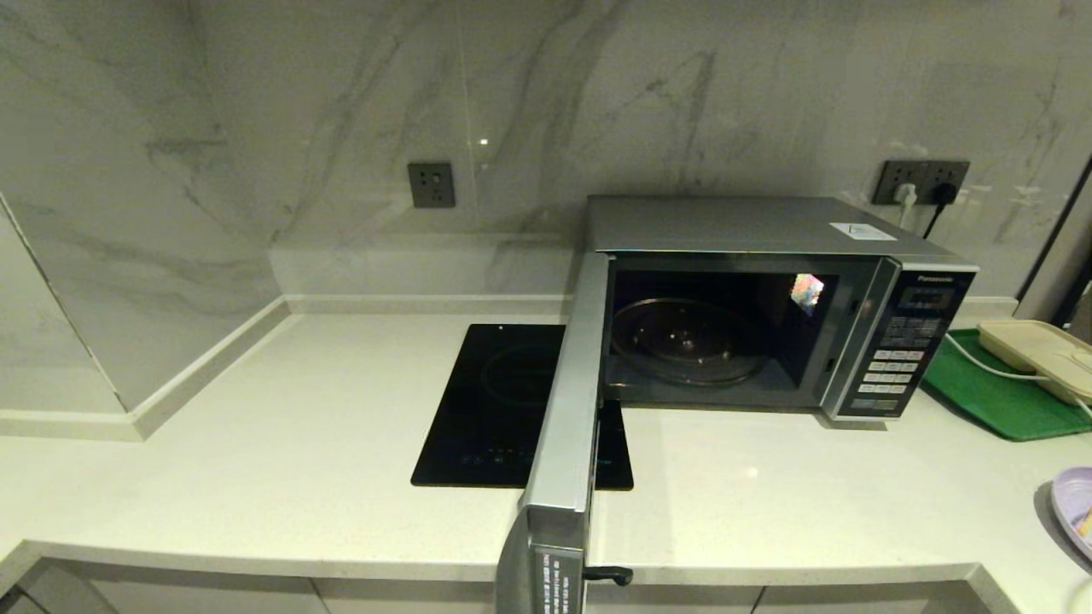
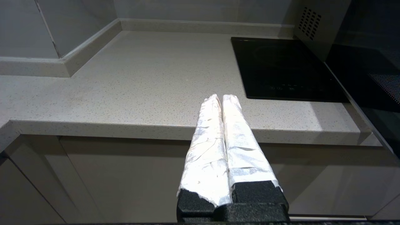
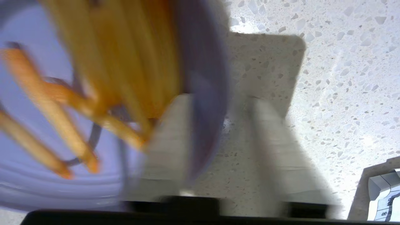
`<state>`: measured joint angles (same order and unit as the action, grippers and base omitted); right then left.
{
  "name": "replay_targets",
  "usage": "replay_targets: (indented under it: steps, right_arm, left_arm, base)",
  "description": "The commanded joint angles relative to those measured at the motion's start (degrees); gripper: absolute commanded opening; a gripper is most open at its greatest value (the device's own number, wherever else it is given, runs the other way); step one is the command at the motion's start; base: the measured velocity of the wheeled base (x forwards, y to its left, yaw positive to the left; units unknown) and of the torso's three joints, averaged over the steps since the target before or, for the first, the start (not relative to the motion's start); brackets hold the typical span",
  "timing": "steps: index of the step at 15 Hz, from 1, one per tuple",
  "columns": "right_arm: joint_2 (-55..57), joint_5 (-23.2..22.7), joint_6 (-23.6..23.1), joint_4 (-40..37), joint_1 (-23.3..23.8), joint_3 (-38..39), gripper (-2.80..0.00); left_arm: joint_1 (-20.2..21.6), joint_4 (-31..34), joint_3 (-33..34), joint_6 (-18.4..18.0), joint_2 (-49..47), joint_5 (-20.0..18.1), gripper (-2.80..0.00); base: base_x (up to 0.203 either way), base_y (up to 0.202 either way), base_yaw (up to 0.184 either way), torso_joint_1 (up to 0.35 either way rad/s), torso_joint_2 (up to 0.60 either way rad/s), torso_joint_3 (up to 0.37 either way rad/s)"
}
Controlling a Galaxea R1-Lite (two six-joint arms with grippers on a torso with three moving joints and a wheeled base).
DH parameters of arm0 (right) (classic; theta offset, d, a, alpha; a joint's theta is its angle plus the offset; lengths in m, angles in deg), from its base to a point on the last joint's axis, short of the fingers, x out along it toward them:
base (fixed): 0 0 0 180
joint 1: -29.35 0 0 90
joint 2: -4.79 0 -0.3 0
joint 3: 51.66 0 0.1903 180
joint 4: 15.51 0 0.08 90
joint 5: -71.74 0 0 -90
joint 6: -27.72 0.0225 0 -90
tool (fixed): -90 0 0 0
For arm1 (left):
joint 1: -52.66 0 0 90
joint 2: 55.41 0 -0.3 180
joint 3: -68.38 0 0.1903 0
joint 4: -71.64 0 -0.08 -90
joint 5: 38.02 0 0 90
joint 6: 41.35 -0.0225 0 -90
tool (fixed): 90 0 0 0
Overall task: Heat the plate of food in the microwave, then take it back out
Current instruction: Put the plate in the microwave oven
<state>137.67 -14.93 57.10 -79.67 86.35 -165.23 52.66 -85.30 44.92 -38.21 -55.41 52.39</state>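
Note:
The silver microwave (image 1: 768,256) stands at the back right of the counter. Its door (image 1: 567,409) is swung wide toward me, and the glass turntable (image 1: 687,341) inside is bare. The lilac plate of food (image 1: 1077,503) sits on the counter at the far right edge of the head view. My right gripper (image 3: 222,101) is open and straddles the plate's rim (image 3: 206,93): one finger (image 3: 168,147) is inside by the orange-yellow sticks (image 3: 118,56), the other outside over the counter. My left gripper (image 2: 221,97) is shut and empty, low before the counter's front edge.
A flat black cooktop (image 1: 503,401) lies left of the microwave, partly behind the open door. A green board (image 1: 990,392) carrying a beige lidded box (image 1: 1036,354) and a white cable sits right of the microwave. Marble walls close the back and left.

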Motion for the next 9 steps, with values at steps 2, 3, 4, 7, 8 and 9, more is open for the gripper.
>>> replay_targets:
  steps: [2, 3, 4, 7, 8, 9]
  right_arm:
    - [-0.16, 0.01, 0.15, -0.26, 0.05, 0.04, -2.8]
    - [-0.25, 0.01, 0.15, -0.26, -0.04, 0.04, -2.8]
    - [-0.31, 0.01, 0.15, -0.26, 0.02, 0.04, -2.8]
    - [-0.62, -0.25, 0.15, -0.26, 0.05, 0.12, -2.8]
    - [-1.11, -0.72, 0.09, -0.34, -0.02, 0.3, -2.8]
    - [-1.83, -1.38, -0.11, -0.34, -0.02, 0.62, -2.8]
  left_arm:
    - [0.0, -0.05, 0.01, 0.03, 0.0, 0.02, -2.8]
    - [0.0, -0.05, 0.01, 0.03, 0.0, 0.02, -2.8]
    - [0.0, -0.05, 0.01, 0.03, 0.0, 0.02, -2.8]
    - [0.0, -0.05, 0.01, 0.03, 0.0, 0.02, -2.8]
    - [0.0, -0.05, 0.01, 0.03, 0.0, 0.02, -2.8]
    - [0.0, -0.05, 0.01, 0.03, 0.0, 0.1, -2.8]
  base:
    - [0.0, 0.0, 0.0, 0.0, 0.0, 0.0]
    - [0.0, 0.0, 0.0, 0.0, 0.0, 0.0]
    - [0.0, 0.0, 0.0, 0.0, 0.0, 0.0]
    - [0.0, 0.0, 0.0, 0.0, 0.0, 0.0]
    - [0.0, 0.0, 0.0, 0.0, 0.0, 0.0]
    - [0.0, 0.0, 0.0, 0.0, 0.0, 0.0]
